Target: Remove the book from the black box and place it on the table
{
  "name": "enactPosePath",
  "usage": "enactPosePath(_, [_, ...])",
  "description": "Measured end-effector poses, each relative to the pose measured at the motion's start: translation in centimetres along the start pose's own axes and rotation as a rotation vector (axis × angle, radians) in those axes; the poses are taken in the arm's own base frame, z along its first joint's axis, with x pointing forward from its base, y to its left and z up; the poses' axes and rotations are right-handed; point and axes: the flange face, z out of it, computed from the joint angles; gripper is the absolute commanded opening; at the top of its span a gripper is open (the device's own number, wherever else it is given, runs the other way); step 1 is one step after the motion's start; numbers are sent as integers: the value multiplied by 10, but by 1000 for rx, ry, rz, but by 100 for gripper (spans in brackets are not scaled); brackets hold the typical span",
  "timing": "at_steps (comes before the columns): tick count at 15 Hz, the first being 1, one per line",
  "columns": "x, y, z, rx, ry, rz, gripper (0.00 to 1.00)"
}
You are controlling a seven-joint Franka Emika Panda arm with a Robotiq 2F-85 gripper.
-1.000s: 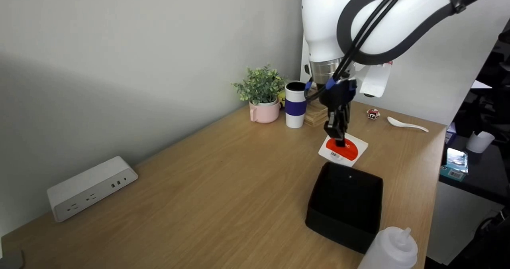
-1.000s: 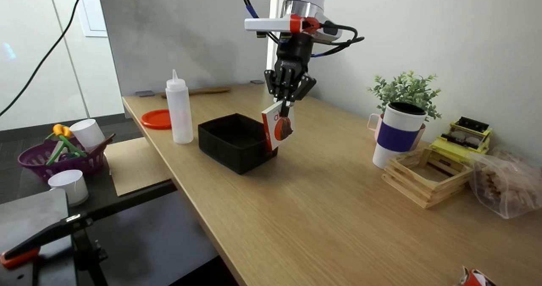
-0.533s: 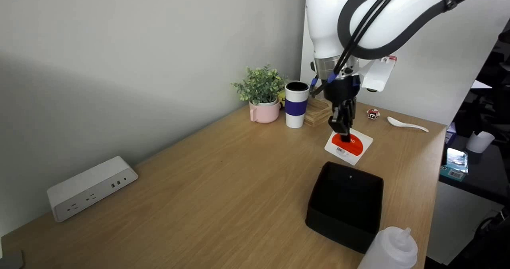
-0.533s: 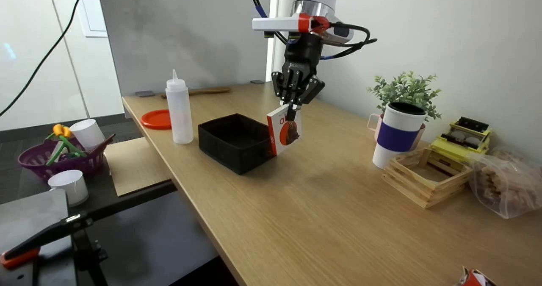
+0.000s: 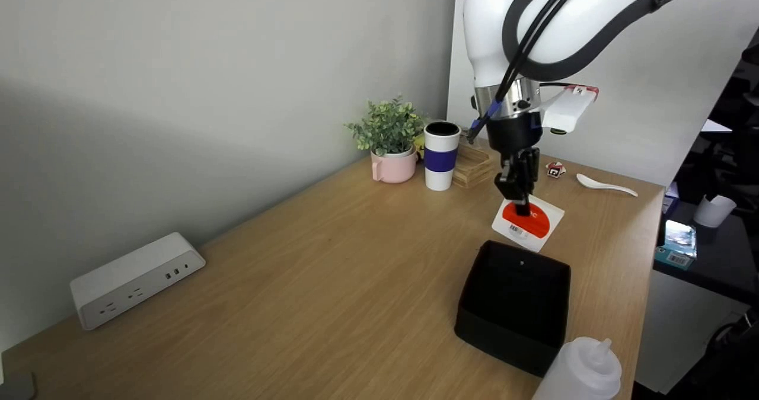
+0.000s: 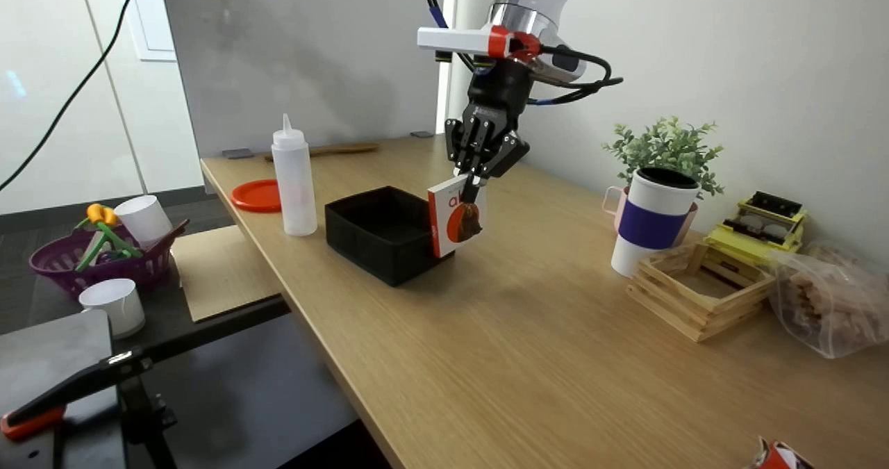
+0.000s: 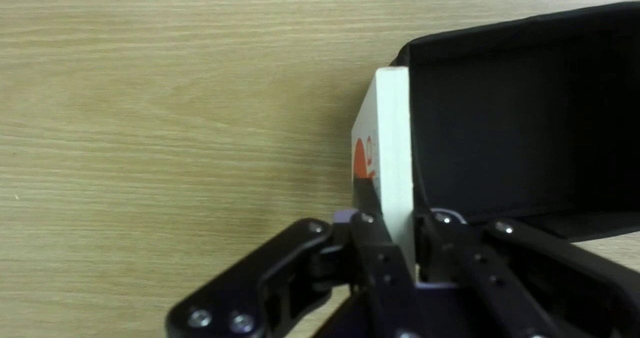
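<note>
Taking the frames of half a second earlier as reference, we find the wood-grain table (image 5: 332, 269) unmoved. In an exterior view, the robot arm (image 5: 578, 21) has shifted toward 3 o'clock. The black box (image 5: 513, 308) has kept its position. The gripper (image 7: 392, 205) has moved with the arm. In an exterior view, the book (image 6: 456, 219) has moved toward 8 o'clock and covers more of the box wall.

In the wrist view, we read the jaws as drawn in on the book, clamping it across its thickness. The book is out of the box, held on edge just beside the rim; we cannot tell whether it touches rim or table. The box is the nearest obstacle, at the book's 3 o'clock in the wrist view.

For the remaining items, we centre the dial on the book. In an exterior view, the white power strip (image 5: 137, 281) sits well apart, between 8 and 9 o'clock, and the potted plant (image 5: 386, 126) stands at 10 o'clock. In an exterior view, the slatted wooden crate (image 6: 667, 303) stands between 3 and 4 o'clock, with the purple-sleeved tumbler (image 6: 651, 222) just beside it. The squeeze bottle (image 6: 295, 184) stands upright at 9 o'clock, just beside the box on the side away from the book; behind it lies the red plate (image 6: 251, 196). In an exterior view, the white spoon (image 5: 606, 185) lies at 2 o'clock.
</note>
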Motion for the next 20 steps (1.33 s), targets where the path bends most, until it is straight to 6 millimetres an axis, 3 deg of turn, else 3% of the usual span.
enactPosePath(8, [3,24,34,138,-71,44,4])
enactPosePath(12, [3,33,42,166,-84,60,4])
enactPosePath(13, [3,34,42,169,-84,63,7])
enactPosePath(14, [3,35,42,170,-84,64,39])
enactPosePath(16, [3,35,42,173,-84,66,45])
enactPosePath(20, [3,35,42,178,-85,68,74])
